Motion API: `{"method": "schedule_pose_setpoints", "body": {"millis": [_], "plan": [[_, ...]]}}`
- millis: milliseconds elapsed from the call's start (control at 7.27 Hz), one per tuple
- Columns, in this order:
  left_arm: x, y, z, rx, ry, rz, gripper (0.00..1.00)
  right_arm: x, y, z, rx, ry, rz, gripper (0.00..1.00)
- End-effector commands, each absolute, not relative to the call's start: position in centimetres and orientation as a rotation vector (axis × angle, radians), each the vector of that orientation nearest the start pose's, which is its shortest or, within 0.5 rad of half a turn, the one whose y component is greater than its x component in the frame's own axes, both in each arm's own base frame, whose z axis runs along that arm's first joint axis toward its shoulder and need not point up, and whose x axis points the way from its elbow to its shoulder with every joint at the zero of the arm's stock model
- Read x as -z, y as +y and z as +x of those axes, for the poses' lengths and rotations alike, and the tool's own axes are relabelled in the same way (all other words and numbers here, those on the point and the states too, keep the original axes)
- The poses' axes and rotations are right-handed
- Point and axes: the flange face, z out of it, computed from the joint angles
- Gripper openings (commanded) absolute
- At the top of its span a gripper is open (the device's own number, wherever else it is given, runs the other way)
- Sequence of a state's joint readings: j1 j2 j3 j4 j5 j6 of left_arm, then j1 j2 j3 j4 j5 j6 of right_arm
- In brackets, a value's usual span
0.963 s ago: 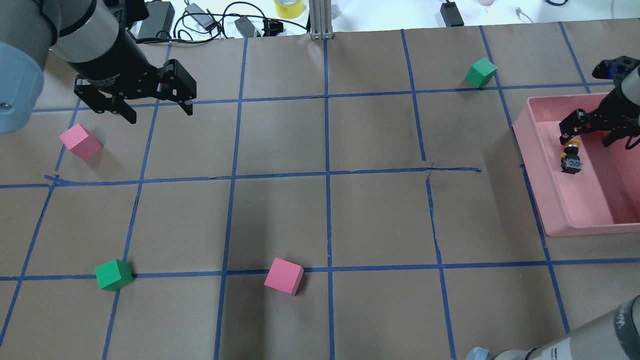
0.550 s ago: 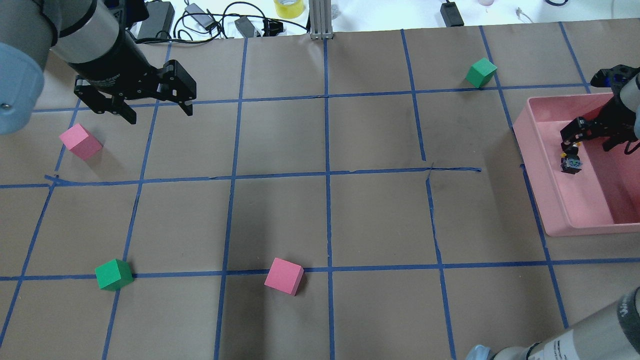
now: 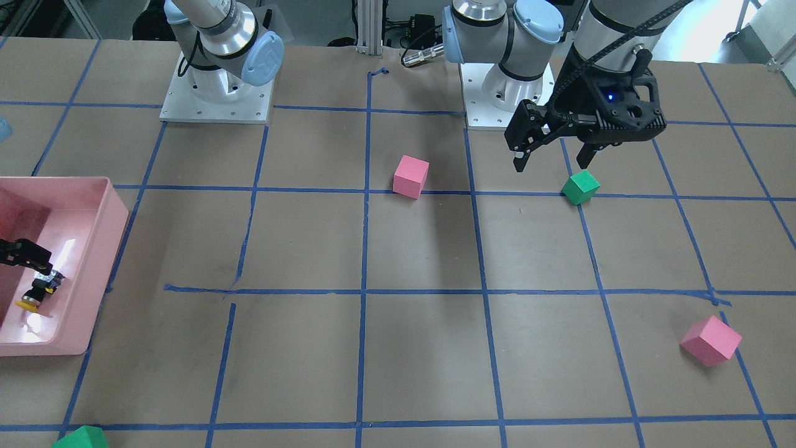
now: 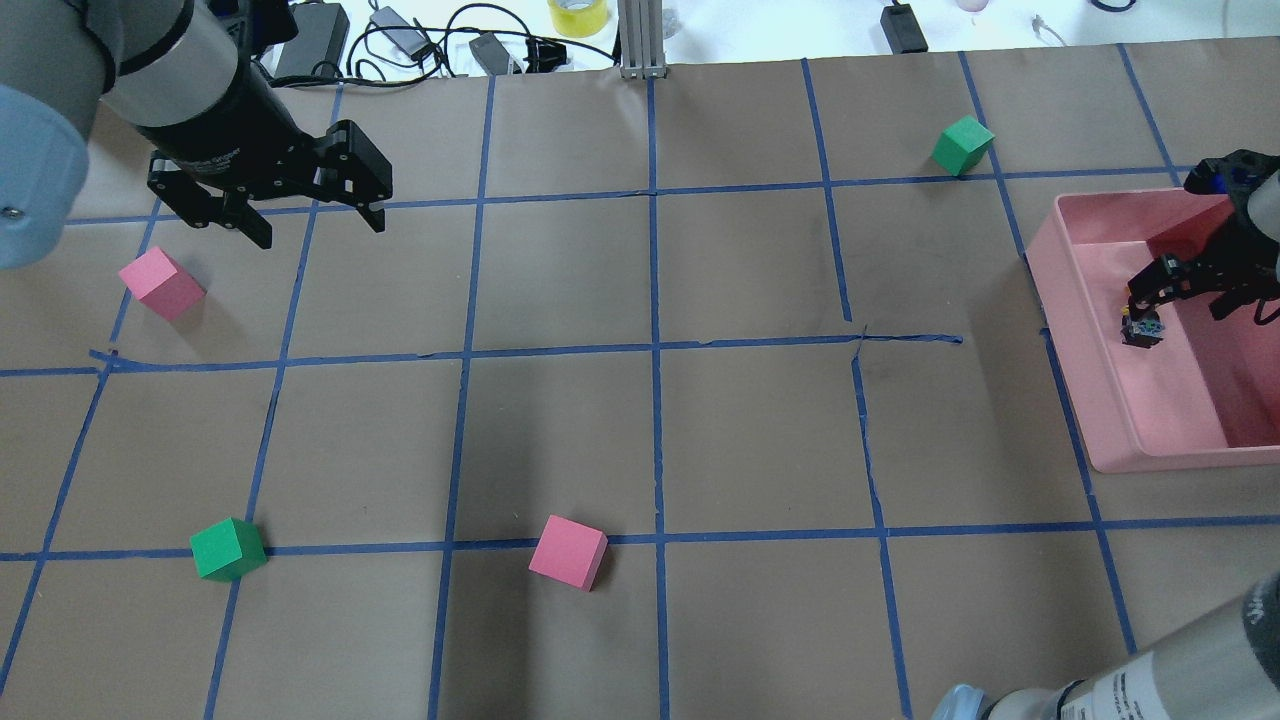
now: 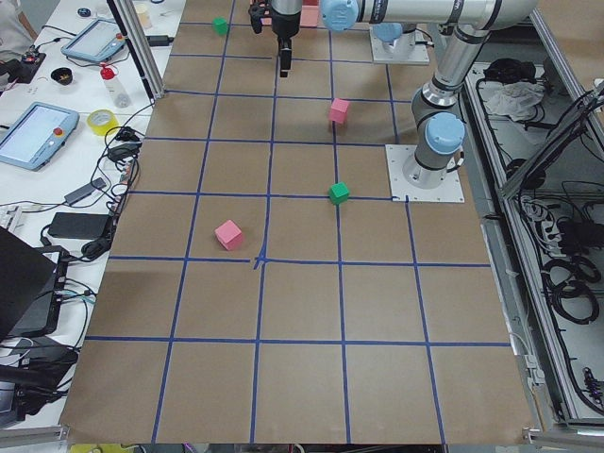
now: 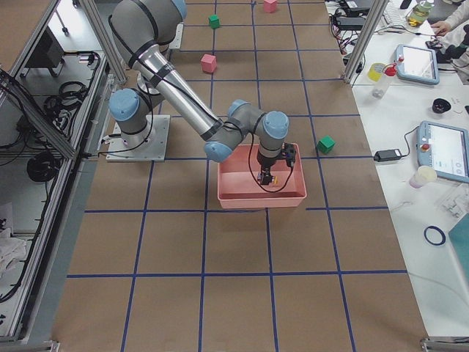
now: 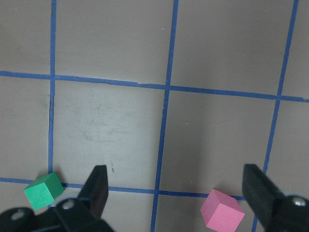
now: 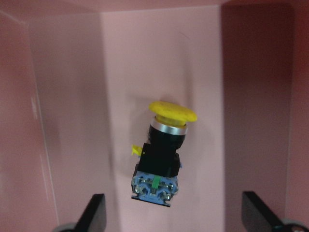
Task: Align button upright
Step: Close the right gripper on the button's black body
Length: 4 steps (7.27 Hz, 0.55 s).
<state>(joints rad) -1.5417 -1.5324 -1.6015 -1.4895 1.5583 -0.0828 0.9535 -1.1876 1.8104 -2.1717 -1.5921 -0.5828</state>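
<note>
The button (image 8: 164,150) lies on its side on the floor of the pink bin (image 4: 1080,360), its yellow cap toward the top of the right wrist view and its metal end toward the gripper. It also shows in the overhead view (image 4: 1143,328) and in the front view (image 3: 40,289). My right gripper (image 4: 1185,300) is open, held above the button and not touching it. My left gripper (image 4: 320,232) is open and empty, held above the table far from the bin.
Two pink cubes (image 4: 160,283) (image 4: 568,552) and two green cubes (image 4: 227,548) (image 4: 962,144) sit on the taped brown table. The bin's walls (image 3: 102,261) rise around the button. Cables and boxes lie along the table's far edge.
My right gripper has gone lower toward the button and stays open. The button and my left arm have not moved.
</note>
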Motion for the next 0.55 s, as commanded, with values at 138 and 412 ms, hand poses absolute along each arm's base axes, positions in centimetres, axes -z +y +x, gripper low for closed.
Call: {"method": "schedule_pose_setpoints", "body": {"millis": [138,412], "plan": [[-49.99,-48.78,-12.04,0.14,3.148,-0.176,1.0,-22.42,-53.91,-22.71,-0.092,3.171,0.12,1.0],[-50.0,-48.79,-12.04,0.142,3.148,-0.176,1.0,-22.35,-53.8,-22.75,-0.104,3.176,0.161,1.0]]}}
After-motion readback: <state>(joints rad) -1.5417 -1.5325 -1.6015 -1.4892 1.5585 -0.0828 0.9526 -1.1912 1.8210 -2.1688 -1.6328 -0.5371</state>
